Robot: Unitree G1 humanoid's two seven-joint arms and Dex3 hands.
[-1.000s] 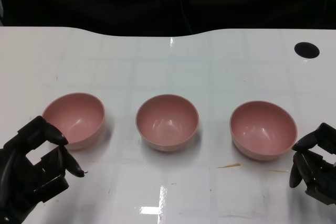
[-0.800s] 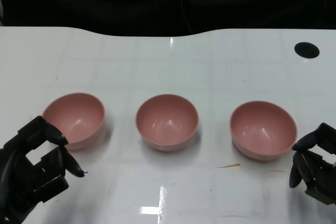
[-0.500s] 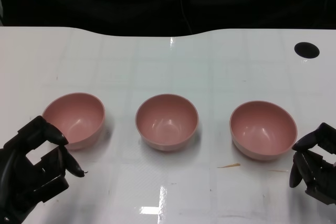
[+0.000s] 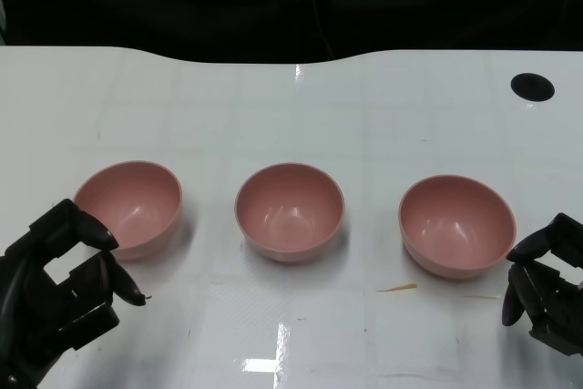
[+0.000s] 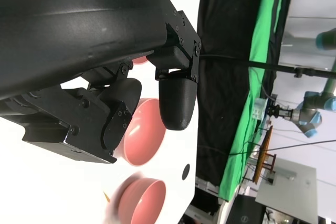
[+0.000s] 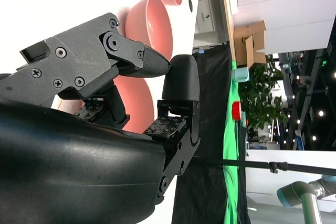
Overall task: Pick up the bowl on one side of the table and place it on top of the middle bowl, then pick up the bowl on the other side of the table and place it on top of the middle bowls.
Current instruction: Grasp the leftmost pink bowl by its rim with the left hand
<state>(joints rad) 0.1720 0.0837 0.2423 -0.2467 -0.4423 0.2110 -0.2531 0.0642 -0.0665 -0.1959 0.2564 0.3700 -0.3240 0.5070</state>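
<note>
Three pink bowls stand in a row on the white table (image 4: 291,107): the left bowl (image 4: 129,207), the middle bowl (image 4: 290,211) and the right bowl (image 4: 456,225), all upright and empty. My left hand (image 4: 59,293) lies at the near left, just in front of the left bowl, holding nothing, its thumb and fingers apart. My right hand (image 4: 545,293) sits at the near right, beside and a little nearer than the right bowl, also empty. The left wrist view shows the middle bowl (image 5: 144,132) past the fingers. The right wrist view shows the right bowl (image 6: 139,103) behind the fingers.
A round black hole (image 4: 532,87) marks the table's far right. A small brownish scrap (image 4: 397,288) lies in front of the right bowl. A dark backdrop runs behind the table's far edge.
</note>
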